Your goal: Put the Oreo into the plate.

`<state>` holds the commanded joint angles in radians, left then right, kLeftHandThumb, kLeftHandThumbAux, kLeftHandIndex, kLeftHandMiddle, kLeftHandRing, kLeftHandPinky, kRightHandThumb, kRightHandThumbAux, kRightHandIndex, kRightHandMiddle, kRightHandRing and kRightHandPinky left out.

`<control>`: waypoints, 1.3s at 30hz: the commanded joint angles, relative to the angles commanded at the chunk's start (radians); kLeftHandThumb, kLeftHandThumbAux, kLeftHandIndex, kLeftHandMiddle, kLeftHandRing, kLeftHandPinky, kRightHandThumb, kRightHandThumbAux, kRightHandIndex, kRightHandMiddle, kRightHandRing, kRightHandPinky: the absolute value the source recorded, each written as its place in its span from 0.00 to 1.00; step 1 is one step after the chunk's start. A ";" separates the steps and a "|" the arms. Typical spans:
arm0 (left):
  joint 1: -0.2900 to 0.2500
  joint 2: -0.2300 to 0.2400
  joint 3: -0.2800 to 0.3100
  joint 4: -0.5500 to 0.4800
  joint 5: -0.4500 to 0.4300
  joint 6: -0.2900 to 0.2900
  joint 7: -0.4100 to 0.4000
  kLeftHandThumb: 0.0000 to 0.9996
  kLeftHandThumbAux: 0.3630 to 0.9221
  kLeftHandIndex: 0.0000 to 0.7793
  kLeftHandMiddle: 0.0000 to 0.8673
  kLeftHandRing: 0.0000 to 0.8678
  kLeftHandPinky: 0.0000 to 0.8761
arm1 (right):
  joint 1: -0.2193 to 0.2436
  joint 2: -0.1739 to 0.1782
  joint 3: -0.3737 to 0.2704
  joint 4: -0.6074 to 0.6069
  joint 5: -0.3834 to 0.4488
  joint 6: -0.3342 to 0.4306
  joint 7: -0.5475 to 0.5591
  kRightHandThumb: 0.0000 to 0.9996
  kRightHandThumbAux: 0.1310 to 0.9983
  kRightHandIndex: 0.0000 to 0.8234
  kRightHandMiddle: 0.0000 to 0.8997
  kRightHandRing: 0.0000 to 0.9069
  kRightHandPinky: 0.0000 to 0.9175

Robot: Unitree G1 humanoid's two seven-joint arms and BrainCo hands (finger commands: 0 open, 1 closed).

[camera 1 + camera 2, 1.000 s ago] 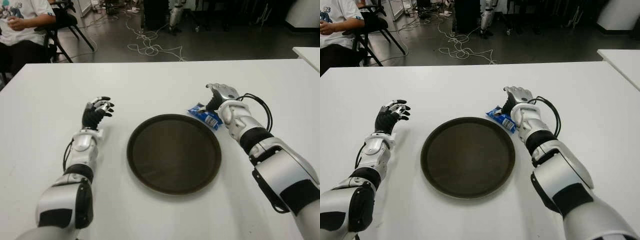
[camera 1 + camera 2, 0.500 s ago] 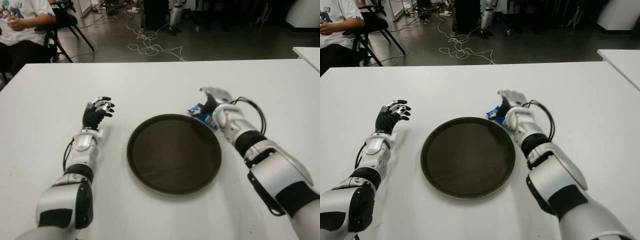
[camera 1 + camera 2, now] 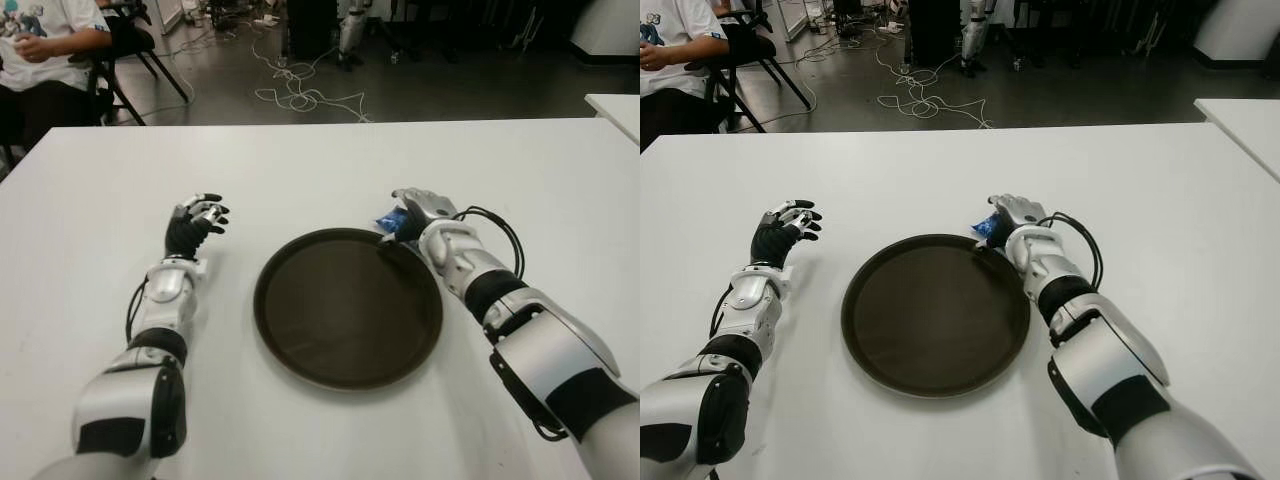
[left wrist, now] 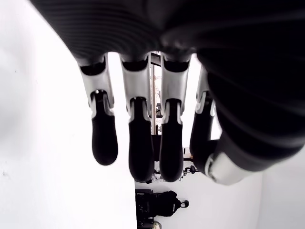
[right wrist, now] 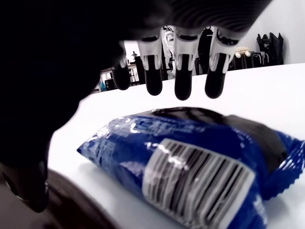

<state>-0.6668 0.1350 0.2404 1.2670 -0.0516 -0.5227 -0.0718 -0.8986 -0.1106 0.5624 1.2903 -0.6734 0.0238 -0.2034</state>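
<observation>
The Oreo (image 5: 190,157) is a blue packet with a barcode, lying on the white table against the far right rim of the round dark plate (image 3: 345,310). My right hand (image 3: 415,208) is directly over the packet and hides most of it in the eye views, where only a blue corner (image 3: 985,227) shows. In the right wrist view its fingers (image 5: 182,81) are stretched out above the wrapper and not closed on it. My left hand (image 3: 195,222) shows idle to the left of the plate, fingers loosely spread and holding nothing.
The white table (image 3: 320,165) stretches wide around the plate. Beyond its far edge are floor cables (image 3: 300,95) and a seated person (image 3: 40,45) at the far left. A second white table's corner (image 3: 615,105) shows at the right.
My right hand has moved left and lowered over the Oreo packet, now covering most of it. The left hand has not moved.
</observation>
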 joint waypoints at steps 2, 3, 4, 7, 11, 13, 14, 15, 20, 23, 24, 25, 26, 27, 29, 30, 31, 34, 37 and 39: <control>0.001 0.000 -0.001 -0.001 0.001 -0.002 0.000 0.83 0.56 0.50 0.58 0.58 0.57 | 0.004 0.002 0.000 0.003 0.001 -0.005 -0.007 0.00 0.56 0.18 0.15 0.15 0.19; 0.001 0.000 -0.001 -0.002 0.001 -0.002 0.000 0.83 0.56 0.50 0.58 0.58 0.57 | 0.005 0.003 -0.001 0.005 0.002 -0.006 -0.009 0.00 0.56 0.18 0.15 0.16 0.19; 0.002 -0.001 -0.002 -0.002 0.001 -0.003 0.001 0.83 0.56 0.50 0.58 0.58 0.57 | 0.007 0.005 -0.001 0.007 0.003 -0.008 -0.012 0.00 0.56 0.19 0.15 0.16 0.19; 0.003 0.000 -0.002 -0.003 0.001 -0.003 0.001 0.83 0.56 0.50 0.59 0.58 0.57 | 0.010 0.007 -0.001 0.013 0.004 -0.010 -0.019 0.00 0.56 0.20 0.16 0.16 0.20; 0.004 0.001 -0.001 -0.001 0.000 -0.001 0.000 0.83 0.56 0.49 0.59 0.59 0.56 | 0.016 0.011 -0.002 0.023 0.005 -0.012 -0.028 0.00 0.55 0.21 0.17 0.18 0.21; 0.004 0.001 0.000 -0.001 -0.001 0.000 0.001 0.83 0.56 0.49 0.59 0.59 0.56 | 0.018 0.013 -0.002 0.026 0.005 -0.013 -0.030 0.00 0.55 0.21 0.19 0.19 0.23; 0.004 0.001 0.000 -0.001 -0.001 0.000 0.001 0.83 0.56 0.49 0.59 0.58 0.56 | 0.018 0.013 -0.002 0.027 0.005 -0.013 -0.031 0.00 0.55 0.22 0.19 0.20 0.24; 0.004 0.001 0.000 -0.001 -0.001 0.000 0.002 0.83 0.56 0.49 0.59 0.58 0.55 | 0.019 0.013 -0.002 0.029 0.005 -0.013 -0.031 0.00 0.55 0.22 0.20 0.20 0.23; 0.006 0.002 0.003 -0.001 -0.004 -0.005 -0.006 0.83 0.56 0.49 0.59 0.58 0.56 | 0.021 0.014 -0.004 0.035 0.007 -0.014 -0.031 0.00 0.56 0.23 0.19 0.19 0.20; 0.005 0.003 0.003 0.000 -0.004 -0.005 -0.010 0.83 0.56 0.49 0.59 0.59 0.57 | 0.021 0.014 -0.005 0.038 0.008 -0.015 -0.030 0.00 0.55 0.22 0.18 0.17 0.17; 0.005 0.004 0.002 0.000 -0.003 -0.005 -0.010 0.83 0.56 0.49 0.59 0.59 0.56 | 0.021 0.014 -0.006 0.039 0.008 -0.014 -0.031 0.00 0.55 0.22 0.18 0.17 0.17; 0.005 0.005 0.001 0.000 -0.002 -0.005 -0.010 0.83 0.56 0.50 0.58 0.58 0.56 | 0.021 0.014 -0.007 0.040 0.009 -0.014 -0.032 0.00 0.55 0.23 0.18 0.17 0.17; 0.005 0.005 0.001 0.000 -0.001 -0.005 -0.009 0.83 0.56 0.50 0.58 0.58 0.56 | 0.021 0.014 -0.009 0.040 0.010 -0.014 -0.033 0.00 0.55 0.23 0.18 0.17 0.17; 0.004 0.005 0.000 0.000 0.000 -0.005 -0.009 0.83 0.56 0.50 0.58 0.58 0.56 | 0.020 0.014 -0.010 0.041 0.010 -0.014 -0.034 0.00 0.55 0.23 0.18 0.17 0.17; 0.004 0.006 -0.001 0.000 0.002 -0.005 -0.007 0.83 0.56 0.50 0.58 0.58 0.57 | 0.019 0.014 -0.013 0.042 0.012 -0.013 -0.034 0.00 0.56 0.23 0.17 0.17 0.17; 0.004 0.007 -0.003 0.001 0.004 -0.004 -0.005 0.83 0.56 0.50 0.58 0.58 0.57 | 0.018 0.013 -0.015 0.042 0.013 -0.013 -0.034 0.00 0.56 0.23 0.17 0.17 0.17; 0.004 0.007 -0.003 0.001 0.005 -0.004 -0.004 0.83 0.56 0.50 0.58 0.58 0.57 | 0.018 0.013 -0.017 0.043 0.014 -0.013 -0.033 0.00 0.56 0.22 0.17 0.16 0.17; 0.003 0.008 -0.006 0.002 0.008 0.000 0.000 0.83 0.56 0.50 0.58 0.58 0.57 | 0.015 0.010 -0.024 0.042 0.019 -0.015 -0.031 0.00 0.57 0.22 0.16 0.16 0.18; 0.002 0.009 -0.007 0.003 0.009 0.004 0.000 0.83 0.56 0.50 0.59 0.58 0.56 | 0.014 0.008 -0.031 0.041 0.023 -0.018 -0.032 0.00 0.58 0.22 0.18 0.19 0.23; 0.002 0.010 -0.008 0.004 0.008 0.005 -0.001 0.83 0.56 0.50 0.59 0.58 0.56 | 0.012 0.007 -0.034 0.042 0.023 -0.018 -0.032 0.00 0.58 0.22 0.18 0.20 0.24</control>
<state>-0.6650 0.1449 0.2326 1.2707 -0.0432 -0.5179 -0.0724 -0.8863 -0.1036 0.5282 1.3320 -0.6499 0.0058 -0.2354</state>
